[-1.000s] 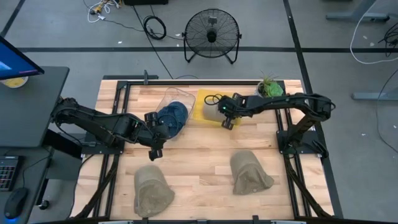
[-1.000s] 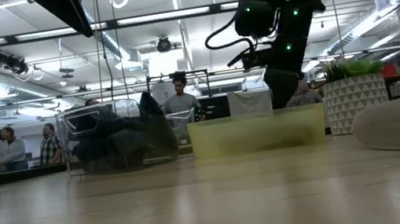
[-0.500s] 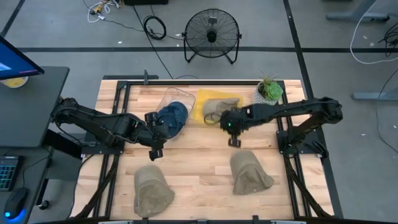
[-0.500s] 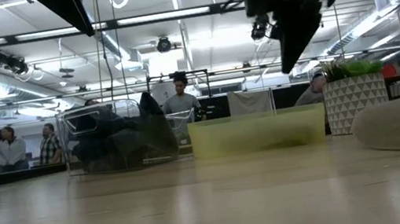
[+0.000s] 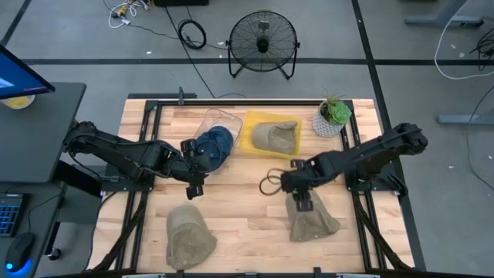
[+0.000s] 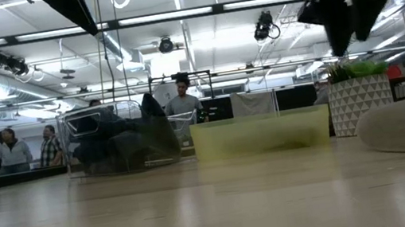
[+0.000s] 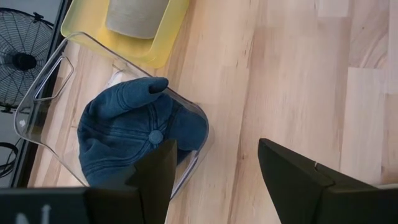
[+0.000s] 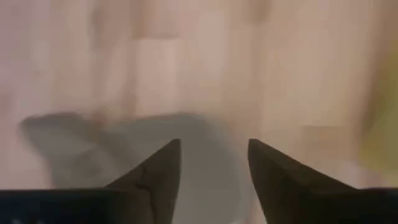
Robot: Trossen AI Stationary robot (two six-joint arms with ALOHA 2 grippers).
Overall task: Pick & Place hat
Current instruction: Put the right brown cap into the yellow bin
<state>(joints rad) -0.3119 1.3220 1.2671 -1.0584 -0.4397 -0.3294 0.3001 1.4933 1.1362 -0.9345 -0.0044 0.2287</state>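
Note:
A tan hat (image 5: pixel 311 218) lies on the table at the near right, and my right gripper (image 5: pixel 302 201) hangs open above its far end, high over the table in the low view (image 6: pixel 349 19). Another tan hat (image 5: pixel 275 137) lies in the yellow bin (image 5: pixel 251 123) at the far middle. A third tan hat (image 5: pixel 190 236) rests at the near left. A blue cap (image 7: pixel 134 127) sits in the tipped clear bin (image 7: pixel 43 93). My left gripper (image 7: pixel 214 180) is open, empty and raised, just left of that bin (image 5: pixel 199 166).
A potted plant (image 5: pixel 333 114) stands at the far right corner, next to the yellow bin. Bare wood lies between the two near hats (image 5: pixel 247 224). People stand in the room beyond the table's far edge (image 6: pixel 180 101).
My right gripper has swung from above the yellow bin toward the table's near edge and now hangs over the near-right tan hat. Its fingers have opened. A tan hat now shows lying in the yellow bin.

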